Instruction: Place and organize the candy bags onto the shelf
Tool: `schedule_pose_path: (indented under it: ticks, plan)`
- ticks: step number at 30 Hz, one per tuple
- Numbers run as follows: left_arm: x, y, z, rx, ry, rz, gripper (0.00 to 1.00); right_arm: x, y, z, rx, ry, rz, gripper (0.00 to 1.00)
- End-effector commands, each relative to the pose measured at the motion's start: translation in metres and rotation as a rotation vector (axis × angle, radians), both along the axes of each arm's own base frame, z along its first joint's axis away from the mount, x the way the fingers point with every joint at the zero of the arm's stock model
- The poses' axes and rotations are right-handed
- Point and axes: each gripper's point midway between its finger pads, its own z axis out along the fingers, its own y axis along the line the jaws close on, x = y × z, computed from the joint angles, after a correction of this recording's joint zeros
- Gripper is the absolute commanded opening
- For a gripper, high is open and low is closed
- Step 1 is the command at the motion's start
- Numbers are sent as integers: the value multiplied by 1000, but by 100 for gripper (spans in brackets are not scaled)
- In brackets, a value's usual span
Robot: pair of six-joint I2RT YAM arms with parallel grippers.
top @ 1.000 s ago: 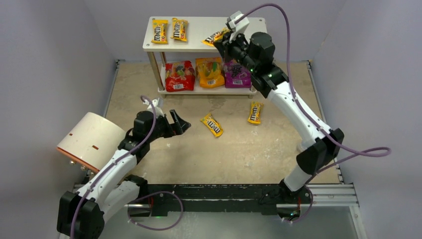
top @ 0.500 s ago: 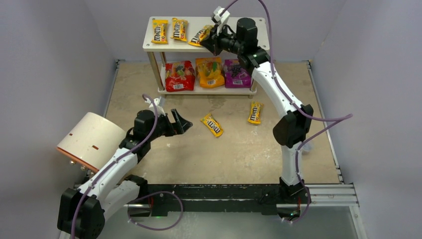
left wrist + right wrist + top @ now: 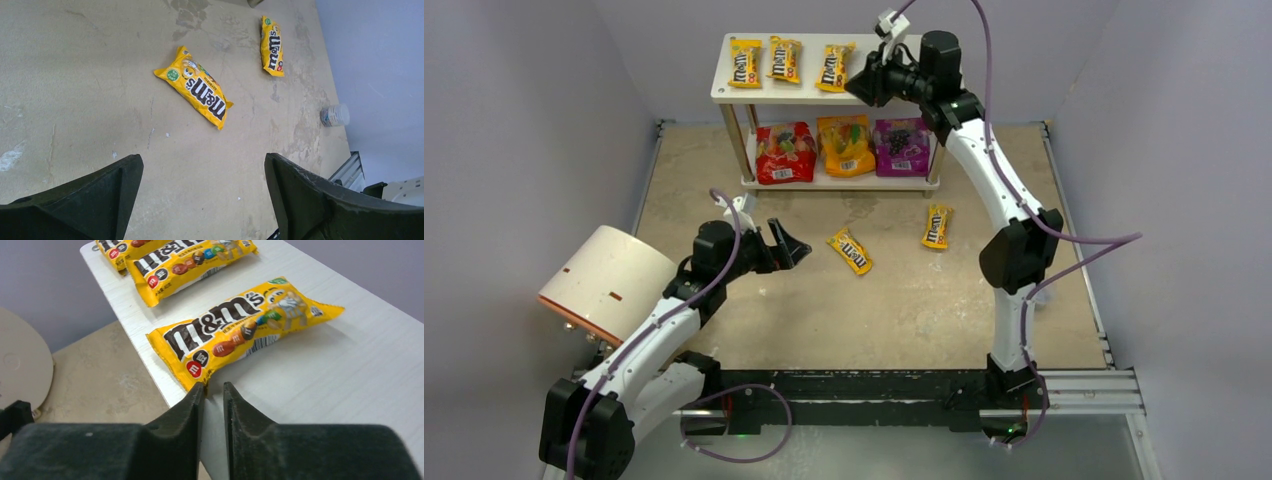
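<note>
The shelf (image 3: 736, 93) stands at the back. Three yellow M&M's packets lie on its top board (image 3: 350, 365): two at the left (image 3: 745, 62) (image 3: 785, 59) and a third (image 3: 834, 67) beside them. My right gripper (image 3: 864, 85) hovers at that third packet's (image 3: 240, 325) near corner, its jaws a narrow gap apart (image 3: 214, 386) with nothing between them. The red (image 3: 785, 153), orange (image 3: 845, 146) and purple (image 3: 900, 148) pouches stand on the lower board. Two more packets lie on the table (image 3: 850, 250) (image 3: 937, 225). My left gripper (image 3: 789, 245) is wide open and empty, left of the nearer packet (image 3: 196, 88).
A white-and-orange cylinder (image 3: 606, 283) lies at the table's left edge beside my left arm. A small clear cup-like object (image 3: 335, 115) sits near the right wall. Grey walls enclose the table on three sides.
My right gripper carried the third packet leftward over the top board, laid it beside the other two and let go, then drew back a little. The left arm has not moved.
</note>
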Motion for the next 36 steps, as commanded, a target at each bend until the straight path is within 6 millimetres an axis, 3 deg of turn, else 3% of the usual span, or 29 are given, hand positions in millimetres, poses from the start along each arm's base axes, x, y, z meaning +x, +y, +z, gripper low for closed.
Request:
schedule_pose_path:
  ticks: [1, 4, 12, 17, 23, 28, 36]
  plan:
    - [1, -4, 7, -6, -50, -29, 96, 3, -14, 2, -6, 62, -86, 29]
    - [1, -3, 8, -6, -57, -26, 96, 6, -16, 2, 4, 65, -113, 41]
    - [0, -5, 5, -8, -48, -36, 96, 27, -27, 29, 170, 72, -281, 49]
    - [-1, -6, 6, -14, -55, -46, 96, 6, -14, 44, 238, 56, -159, 60]
    - [-2, -7, 7, -20, -60, -55, 95, -8, -17, 61, 297, 25, -143, 63]
    - [-2, -8, 6, -23, -57, -57, 95, 15, -27, 67, 372, 38, -266, 65]
    - [-2, -8, 4, -22, -53, -59, 95, 54, -20, 45, 447, 153, -344, 56]
